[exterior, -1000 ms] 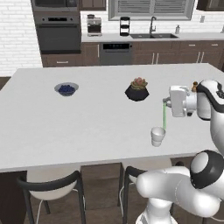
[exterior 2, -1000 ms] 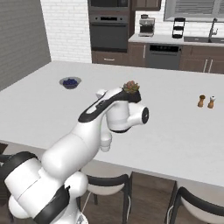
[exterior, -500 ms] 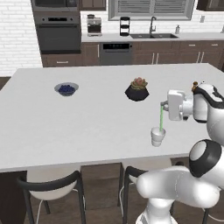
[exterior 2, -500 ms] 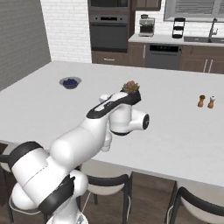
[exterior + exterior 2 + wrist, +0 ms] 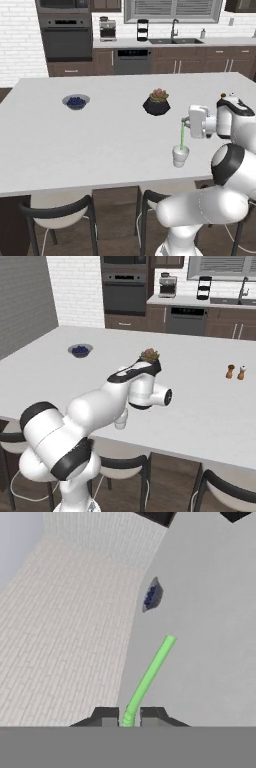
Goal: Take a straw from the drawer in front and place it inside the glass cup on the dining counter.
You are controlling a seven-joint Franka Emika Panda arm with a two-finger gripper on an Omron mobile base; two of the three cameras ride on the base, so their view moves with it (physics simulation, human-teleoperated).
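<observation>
The gripper (image 5: 184, 121) was closed tight on the top end of the straw (image 5: 182, 136). The green straw hung straight down, and its low end seemed to sit just inside the glass cup (image 5: 180, 155), near the front edge of the white surface (image 5: 100, 135). This looked like the last step, putting the straw in the cup. Next, the gripper likely needed to open and let the straw drop in without tipping the cup.

The white robot arm (image 5: 100, 406) bends over the dining counter (image 5: 200, 406). A blue bowl (image 5: 80, 350) sits far back. Two shakers (image 5: 235, 372) stand together.
</observation>
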